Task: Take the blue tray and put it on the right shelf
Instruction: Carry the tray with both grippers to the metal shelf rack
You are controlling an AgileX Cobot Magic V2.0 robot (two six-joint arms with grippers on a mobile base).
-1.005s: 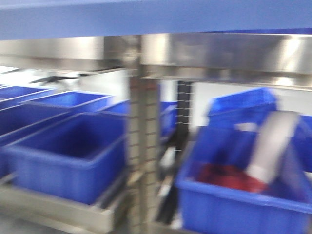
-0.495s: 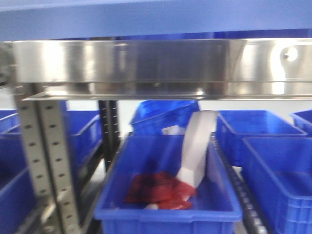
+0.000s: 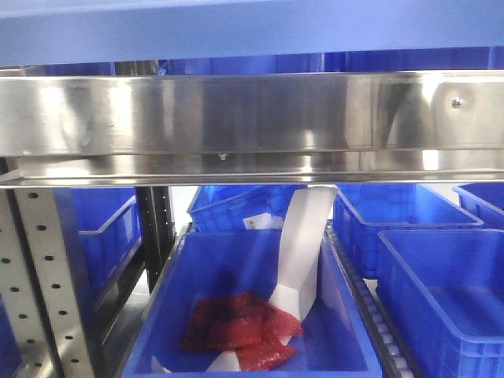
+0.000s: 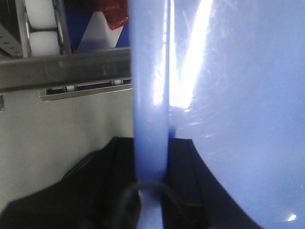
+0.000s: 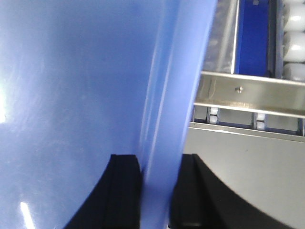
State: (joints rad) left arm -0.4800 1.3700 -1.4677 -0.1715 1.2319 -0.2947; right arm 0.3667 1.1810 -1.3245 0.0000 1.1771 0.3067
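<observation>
The blue tray (image 4: 238, 95) hangs between both arms. The left gripper (image 4: 150, 148) has its jaws clenched on one rolled rim, and the right gripper (image 5: 156, 162) grips the other (each rim runs straight between them). From the front, the tray's edge sits above the steel shelf (image 3: 236, 118) rail.

- This is a storeroom or warehouse with industrial racking. A broad, shiny stainless steel shelf rail (image 3: 236, 114) with small screws rests on perforated metal uprights (image 3: 35, 276).
- Deep dark-blue plastic bins (image 3: 441, 299) stand in rows on the rack level under the rail.
- Beyond the left claw (image 4: 151, 152) and the right claw (image 5: 155, 164), white plastic rollers (image 4: 43, 43) sit in metal tracks, as on flow racks.
- A bare grey surface (image 4: 71, 124) lies below.
</observation>
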